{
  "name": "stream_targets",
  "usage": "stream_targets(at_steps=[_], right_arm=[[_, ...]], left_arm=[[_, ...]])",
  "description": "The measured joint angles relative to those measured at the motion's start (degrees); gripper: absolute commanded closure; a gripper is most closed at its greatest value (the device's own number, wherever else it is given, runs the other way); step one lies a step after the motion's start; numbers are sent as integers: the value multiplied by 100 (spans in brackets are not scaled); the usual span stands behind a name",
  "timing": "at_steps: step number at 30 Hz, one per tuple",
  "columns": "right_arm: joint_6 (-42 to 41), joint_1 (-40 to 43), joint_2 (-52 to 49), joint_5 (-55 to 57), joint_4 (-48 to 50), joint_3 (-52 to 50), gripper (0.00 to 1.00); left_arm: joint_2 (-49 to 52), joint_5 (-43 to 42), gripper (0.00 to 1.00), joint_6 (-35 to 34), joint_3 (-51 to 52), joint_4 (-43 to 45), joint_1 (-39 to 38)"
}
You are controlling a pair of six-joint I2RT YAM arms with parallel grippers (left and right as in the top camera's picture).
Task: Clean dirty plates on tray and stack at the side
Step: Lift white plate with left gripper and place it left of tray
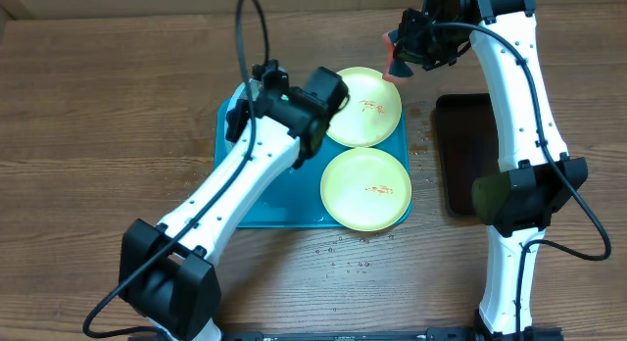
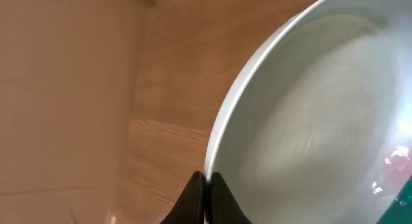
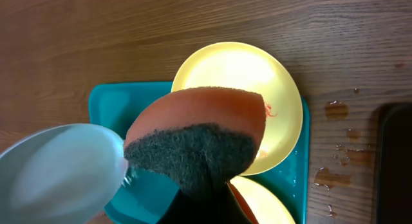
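L gripper (image 2: 206,183) pinching rim of pale blue-white round plastic plate (image 2: 309,121), tilted over 9 o'clock end of turquoise rectangular tray (image 1: 265,212). R gripper (image 3: 205,203) clamped on red-and-grey sponge (image 3: 199,130). Swing sponge to 8 o'clock onto plate; brace rim.

Two red-smeared yellow-green plates (image 1: 363,107) (image 1: 366,189) at the right of the turquoise tray (image 1: 284,209), pale blue-white plate (image 3: 58,172) aslant over its left.

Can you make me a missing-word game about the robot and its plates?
1. The right gripper holds a red-and-grey ____.
2. The left gripper pinches the pale blue plate by its ____.
3. ____ yellow-green plates lie on the turquoise tray.
4. The smaller tray is coloured ____.
Missing words: sponge, rim, two, black.
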State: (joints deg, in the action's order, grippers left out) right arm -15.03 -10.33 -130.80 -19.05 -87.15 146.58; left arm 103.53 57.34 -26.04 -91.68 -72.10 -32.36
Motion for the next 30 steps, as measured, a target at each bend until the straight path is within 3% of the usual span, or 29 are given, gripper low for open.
stream_targets(at_steps=[11, 15, 24, 30], right_arm=[[4, 0, 0, 120, -127, 0, 96], [7, 0, 0, 131, -136, 0, 96], [4, 0, 0, 136, -142, 0, 96], [7, 0, 0, 136, -157, 0, 96]], left_arm=[[0, 1700, 96, -87, 0, -13, -525], [0, 1967, 96, -90, 0, -15, -629], [0, 2081, 96, -153, 0, -15, -656], [0, 1508, 96, -291, 0, -15, -605]])
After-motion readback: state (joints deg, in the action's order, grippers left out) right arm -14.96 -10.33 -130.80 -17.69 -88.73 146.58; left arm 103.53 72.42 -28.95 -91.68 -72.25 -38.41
